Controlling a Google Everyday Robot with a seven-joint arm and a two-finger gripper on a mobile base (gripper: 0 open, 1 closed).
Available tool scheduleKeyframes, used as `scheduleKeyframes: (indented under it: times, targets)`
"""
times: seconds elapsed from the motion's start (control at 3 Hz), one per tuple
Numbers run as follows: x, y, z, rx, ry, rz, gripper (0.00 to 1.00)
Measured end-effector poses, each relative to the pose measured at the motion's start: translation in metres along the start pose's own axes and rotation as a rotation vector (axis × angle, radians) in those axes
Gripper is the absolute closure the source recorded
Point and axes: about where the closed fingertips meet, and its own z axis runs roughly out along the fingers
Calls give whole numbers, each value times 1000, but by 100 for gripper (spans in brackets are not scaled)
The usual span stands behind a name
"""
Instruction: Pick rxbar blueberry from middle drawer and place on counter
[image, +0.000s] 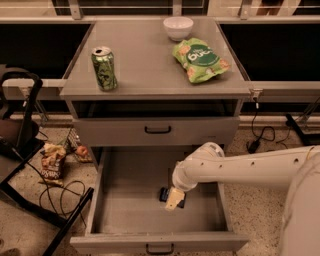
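The middle drawer (125, 215) is pulled open below the upper handled drawer front (157, 130). The rxbar blueberry (165, 194), a dark navy bar, lies on the drawer floor right of centre, mostly covered by my gripper (174, 198). My white arm (250, 167) reaches in from the right, and the gripper's pale fingers point down right over the bar. The counter (150, 60) is the cabinet's grey top.
On the counter stand a green can (104, 68) at the left, a green chip bag (201, 59) at the right and a white bowl (178, 27) at the back. A black chair frame (30, 165), cables and snack wrappers (51, 165) lie on the floor at the left.
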Motion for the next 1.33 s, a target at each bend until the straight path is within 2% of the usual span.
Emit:
scheduleKeyframes:
  times: [0.67,1.33]
  targets:
    - [20,-13,61,-90,-1,26,0]
    - [40,-4,104,-108,0,21,0]
